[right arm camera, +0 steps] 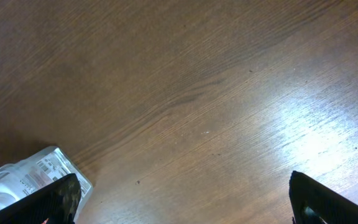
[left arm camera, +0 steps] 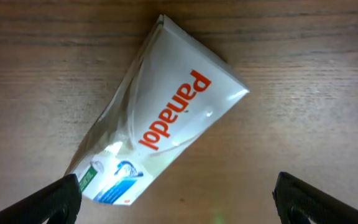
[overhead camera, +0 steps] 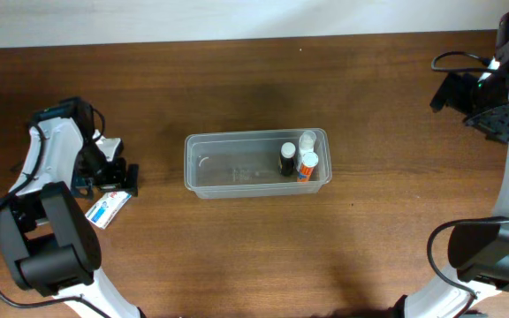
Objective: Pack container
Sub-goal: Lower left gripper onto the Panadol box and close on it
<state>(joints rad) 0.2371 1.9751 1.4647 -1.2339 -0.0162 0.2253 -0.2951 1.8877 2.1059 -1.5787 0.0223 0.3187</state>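
Observation:
The clear plastic container (overhead camera: 228,168) lies at the table's middle. At its right end stand a dark bottle (overhead camera: 287,159), a white-capped bottle (overhead camera: 307,140) and an orange-and-white bottle (overhead camera: 307,166). A white Panadol box (left arm camera: 160,118) with red lettering lies flat on the table at the left, also seen from overhead (overhead camera: 107,210). My left gripper (left arm camera: 179,208) is open just above and beside the box, empty. My right gripper (right arm camera: 185,202) is open and empty, raised at the far right; the container's corner (right arm camera: 33,177) shows at its lower left.
The table is dark brown wood. A pale wall strip runs along the far edge (overhead camera: 237,18). Both arm bases stand at the near edge, left (overhead camera: 51,256) and right (overhead camera: 489,256).

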